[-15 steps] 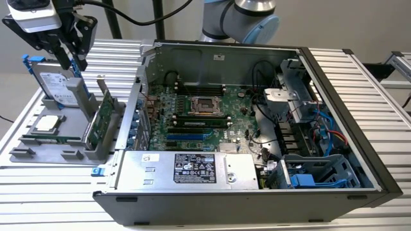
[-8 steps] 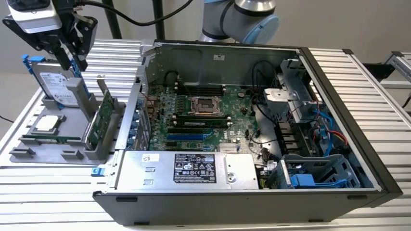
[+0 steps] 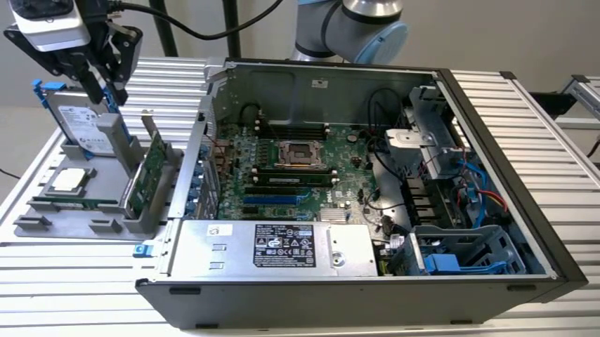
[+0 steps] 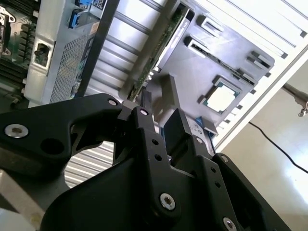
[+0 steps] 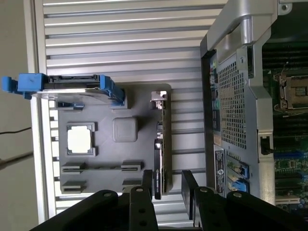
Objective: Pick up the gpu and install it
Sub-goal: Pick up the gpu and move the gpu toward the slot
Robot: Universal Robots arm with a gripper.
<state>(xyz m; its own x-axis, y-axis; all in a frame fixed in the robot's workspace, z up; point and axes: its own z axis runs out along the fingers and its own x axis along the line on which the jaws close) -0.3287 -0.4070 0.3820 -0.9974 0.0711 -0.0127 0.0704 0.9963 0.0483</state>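
Observation:
The gpu (image 3: 148, 179) is a green card standing on edge in a grey holder (image 3: 56, 214), at the exterior view's left beside the open computer case. Its silver bracket sticks up at the far end. My gripper (image 3: 103, 90) hangs high above the holder, open, with nothing between its fingers. In the first wrist view the gpu (image 5: 162, 144) shows edge-on, its near end lying between the two black fingers (image 5: 147, 185) of the gripper (image 5: 167, 187), well below them. In the second wrist view the gripper (image 4: 159, 113) points at the gpu's edge (image 4: 156, 57).
On the holder also stand a silver hard drive (image 3: 83, 130) with blue rails and a square processor chip (image 3: 69, 180). The open case (image 3: 450, 295) lies on its side with the motherboard (image 3: 291, 175) exposed. Its metal wall (image 3: 201, 161) rises right next to the gpu.

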